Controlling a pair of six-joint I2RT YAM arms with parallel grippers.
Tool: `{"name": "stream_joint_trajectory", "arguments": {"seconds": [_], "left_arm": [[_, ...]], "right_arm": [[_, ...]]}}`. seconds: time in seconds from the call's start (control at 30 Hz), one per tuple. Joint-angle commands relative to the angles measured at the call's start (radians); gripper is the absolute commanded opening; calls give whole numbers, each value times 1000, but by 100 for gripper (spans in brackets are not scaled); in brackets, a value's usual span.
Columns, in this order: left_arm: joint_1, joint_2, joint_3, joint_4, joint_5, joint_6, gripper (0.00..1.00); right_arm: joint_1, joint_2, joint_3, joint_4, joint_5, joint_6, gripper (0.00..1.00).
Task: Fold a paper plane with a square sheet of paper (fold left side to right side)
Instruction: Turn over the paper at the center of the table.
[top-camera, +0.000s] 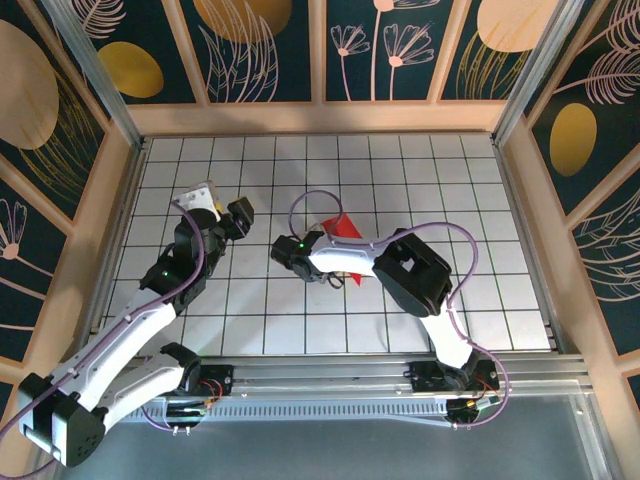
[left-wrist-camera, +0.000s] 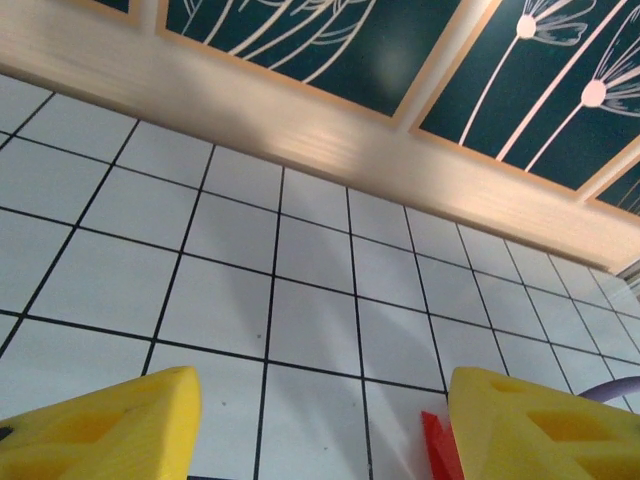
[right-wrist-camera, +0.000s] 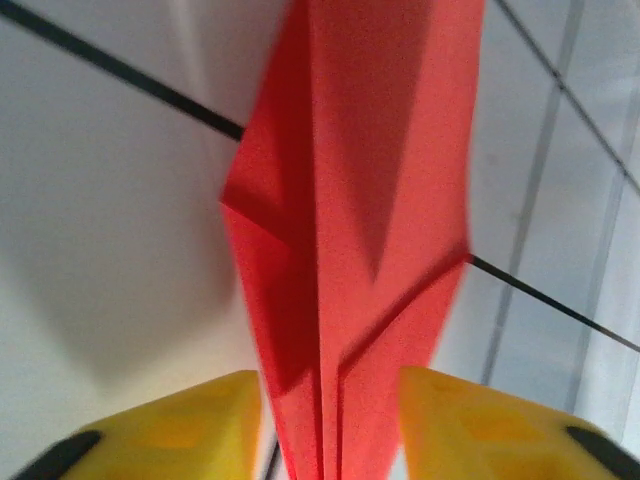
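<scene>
The red paper (right-wrist-camera: 370, 200) is folded into a narrow, creased plane shape with several layers along its centre. It lies on the table between the yellow fingers of my right gripper (right-wrist-camera: 330, 385), which is open, with a sliver of white showing beside the left finger (right-wrist-camera: 190, 420). From above, a tip of the paper (top-camera: 342, 229) pokes out past the right wrist near the table's middle. My left gripper (left-wrist-camera: 320, 385) is open and empty over bare tiles, up and left of the paper (left-wrist-camera: 438, 450), whose corner shows beside its right finger (left-wrist-camera: 540, 420). The left gripper (top-camera: 195, 198) sits a few tiles left of the paper.
The white grid table (top-camera: 480, 200) is fenced by a wooden rim (top-camera: 320, 118) and patterned panels. The right arm's elbow (top-camera: 415, 272) bulks over the centre right. A purple cable (top-camera: 305, 205) loops above the right wrist.
</scene>
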Motion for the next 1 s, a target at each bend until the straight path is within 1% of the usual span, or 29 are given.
{"name": "stream_joint_trajectory", "arguments": {"seconds": [0.0,0.1,0.2,0.37,0.57,0.77,0.87,0.97], "left_arm": [[-4,24,26,-7,27,21,67],[-3,57,33,1,60,8,68],[-3,106,26,30,112,-38,68],[-3,251,28,100,279,-112,69],[-4,450,78,132,430,-176,68],[-4,589,75,210,525,-272,68],[-7,644,61,275,575,-319,67],[-12,693,56,329,611,-355,67]], "right_arm": [[-36,-125,-42,100,-141,-7,49],[-75,-221,-104,175,-227,-11,59],[-135,-341,-191,270,-314,-6,68],[-265,-574,-387,505,-472,12,77],[-439,-782,-594,738,-644,72,86],[-635,-897,-806,928,-835,182,94],[-723,-922,-904,1017,-924,234,97],[-790,-917,-972,1059,-993,260,99]]}}
